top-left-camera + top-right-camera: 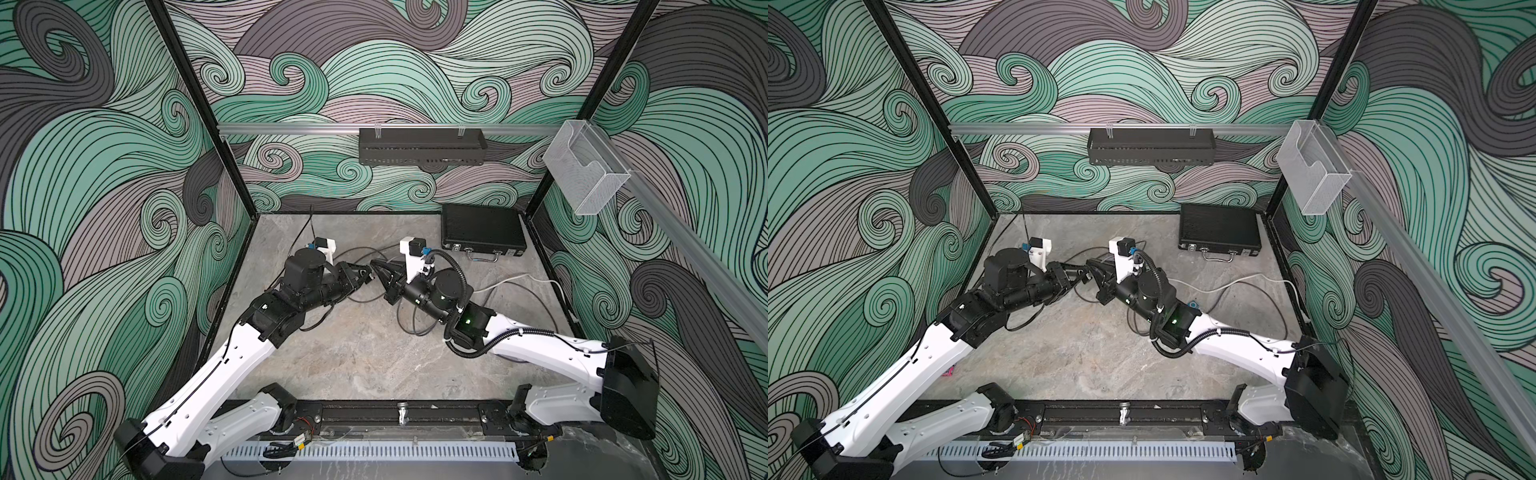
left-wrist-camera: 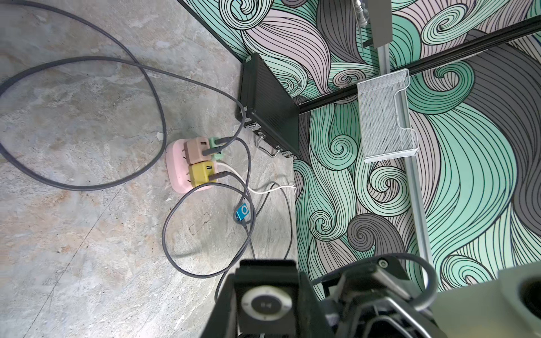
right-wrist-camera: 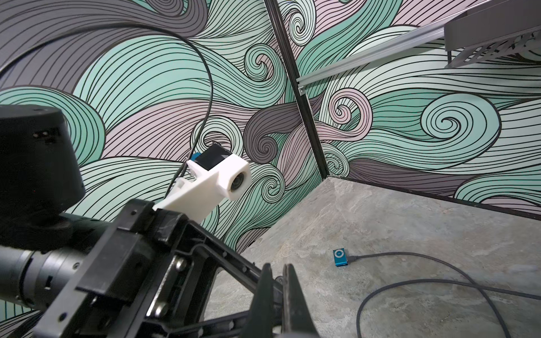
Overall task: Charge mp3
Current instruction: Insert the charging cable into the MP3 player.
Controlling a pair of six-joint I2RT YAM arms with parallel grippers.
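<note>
Pincers meet tip to tip above the middle of the surface point(image 1: 374, 365). The left pincer point(image 1: 363, 275) clamps a dark mp3 player point(image 2: 265, 304) by its sides. The right pincer point(image 3: 277, 279) is closed; whether it pinches anything I cannot tell. A blue mp3 player point(image 2: 242, 212) lies on the surface, a grey cable point(image 3: 355, 258) at its end, near the pink power strip point(image 2: 175, 166).

The table point(image 1: 365, 357) looks like mottled grey stone with a matt finish, and the grey cables point(image 2: 87, 184) on it have a dull rubbery skin. The black case point(image 1: 482, 228) is finely ribbed with shiny metal latches point(image 2: 254, 127). The blue player point(image 2: 242, 212) shows a metallic sheen, the dark player point(image 2: 265, 304) has a satin silver ring, and the wall box point(image 1: 582, 174) is wire mesh.
</note>
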